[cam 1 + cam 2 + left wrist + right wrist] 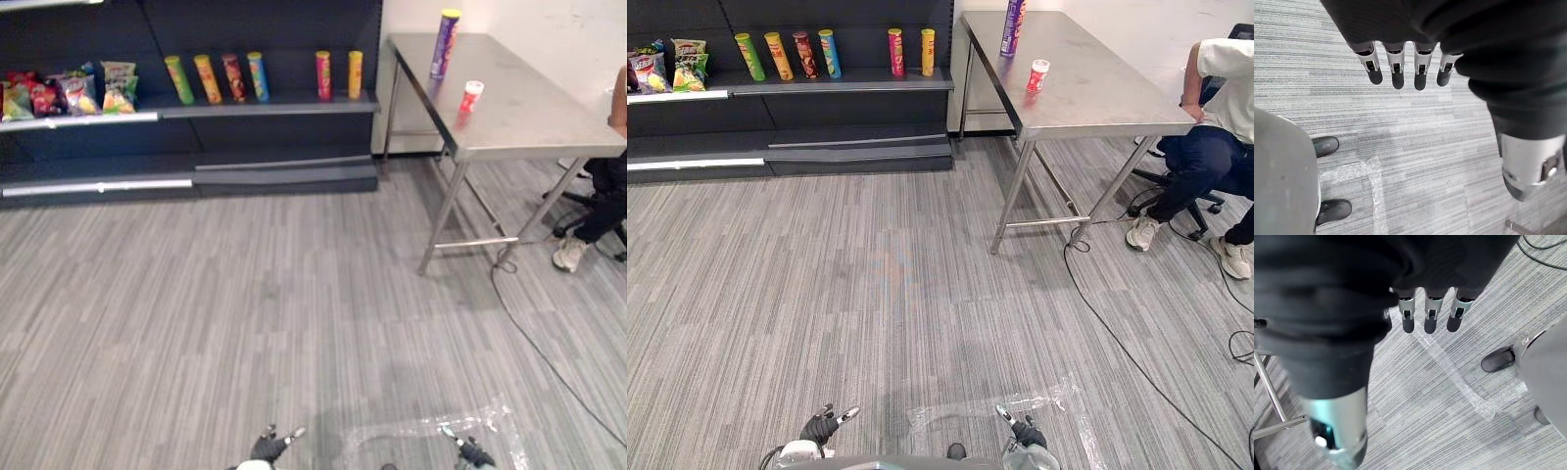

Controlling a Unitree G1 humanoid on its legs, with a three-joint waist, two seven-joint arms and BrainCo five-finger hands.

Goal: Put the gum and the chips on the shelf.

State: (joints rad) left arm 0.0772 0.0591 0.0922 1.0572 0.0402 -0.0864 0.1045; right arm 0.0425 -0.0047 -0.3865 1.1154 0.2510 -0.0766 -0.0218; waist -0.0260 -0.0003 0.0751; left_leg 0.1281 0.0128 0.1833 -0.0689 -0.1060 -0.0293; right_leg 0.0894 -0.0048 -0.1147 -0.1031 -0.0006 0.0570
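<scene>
1. Grey striped carpet [882,294] runs to a dark shelf [843,86], far ahead and to the left of the left hand [1397,73].
2. That hand hangs over the carpet, fingers straight, holding nothing.
3. Likewise the right hand [1430,318]: fingers extended, empty.
4. Far ahead and to its right, a steel table [1097,103] carries the upright purple chips can [1012,27], with the gum tub [1037,74] near it.
5. A person [1215,117] sits past the table.
</scene>
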